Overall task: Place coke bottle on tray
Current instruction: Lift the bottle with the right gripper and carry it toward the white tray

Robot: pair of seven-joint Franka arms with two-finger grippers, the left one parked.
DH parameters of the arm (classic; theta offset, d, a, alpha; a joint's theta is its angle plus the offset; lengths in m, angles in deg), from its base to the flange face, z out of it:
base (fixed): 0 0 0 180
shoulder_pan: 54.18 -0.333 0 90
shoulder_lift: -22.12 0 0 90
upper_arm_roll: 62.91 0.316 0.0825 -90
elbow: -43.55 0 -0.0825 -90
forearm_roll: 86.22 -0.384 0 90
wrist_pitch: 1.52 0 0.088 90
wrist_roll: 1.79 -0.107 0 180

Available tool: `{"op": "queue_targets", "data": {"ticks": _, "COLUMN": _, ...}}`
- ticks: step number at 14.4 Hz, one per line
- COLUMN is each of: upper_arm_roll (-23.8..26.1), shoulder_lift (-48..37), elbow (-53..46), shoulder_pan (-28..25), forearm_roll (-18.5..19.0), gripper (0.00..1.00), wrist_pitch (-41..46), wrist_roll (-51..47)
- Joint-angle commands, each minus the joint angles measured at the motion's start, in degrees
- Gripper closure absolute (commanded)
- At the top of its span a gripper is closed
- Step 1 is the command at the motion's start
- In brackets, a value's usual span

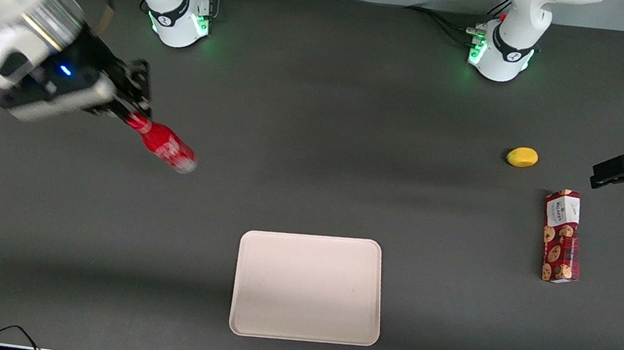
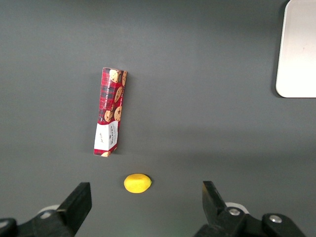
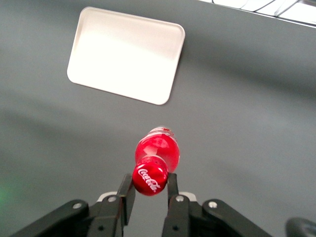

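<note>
The jaws (image 3: pixel 149 190) grip the coke bottle (image 1: pixel 165 146) at its red cap, holding it tilted above the dark matte table (image 1: pixel 320 110) toward the working arm's end; the silvery base looks blurred. The tray (image 1: pixel 309 287), flat, pale, round-cornered and low-rimmed, lies nearer the front camera. The left wrist view cuts it off at one corner.

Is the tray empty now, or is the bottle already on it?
Empty. The tray shows only its bare surface. The bottle is off it, held by its cap end in the hand, toward the working arm's end.
</note>
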Motion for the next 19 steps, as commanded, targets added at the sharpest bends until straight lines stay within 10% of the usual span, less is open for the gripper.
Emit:
{"op": "queue_targets", "data": {"ticks": 1, "upper_arm_roll": 0.81, "shoulder_lift": 9.55, "elbow": -6.56, "shoulder_pan": -2.32, "forearm_roll": 1.75, "gripper": 0.96, "wrist_pitch": -4.21, "wrist_roll": -5.2}}
{"op": "queue_targets", "data": {"ticks": 16, "upper_arm_roll": 0.73, "shoulder_lift": 31.81, "elbow": -10.17, "shoulder_pan": -7.69, "forearm_roll": 13.0, "gripper": 0.93, "wrist_pitch": -24.71, "wrist_roll": -12.94}}
{"op": "queue_targets", "data": {"ticks": 18, "upper_arm_roll": 0.64, "shoulder_lift": 32.6, "elbow": -9.82, "shoulder_pan": -8.13, "forearm_roll": 14.32, "gripper": 0.65, "wrist_pitch": -25.76, "wrist_roll": -14.18}}
{"op": "queue_targets", "data": {"ticks": 19, "upper_arm_roll": 0.64, "shoulder_lift": 32.61, "elbow": -9.73, "shoulder_pan": -8.22, "forearm_roll": 14.5, "gripper": 0.34, "wrist_pitch": -25.86, "wrist_roll": -14.27}}
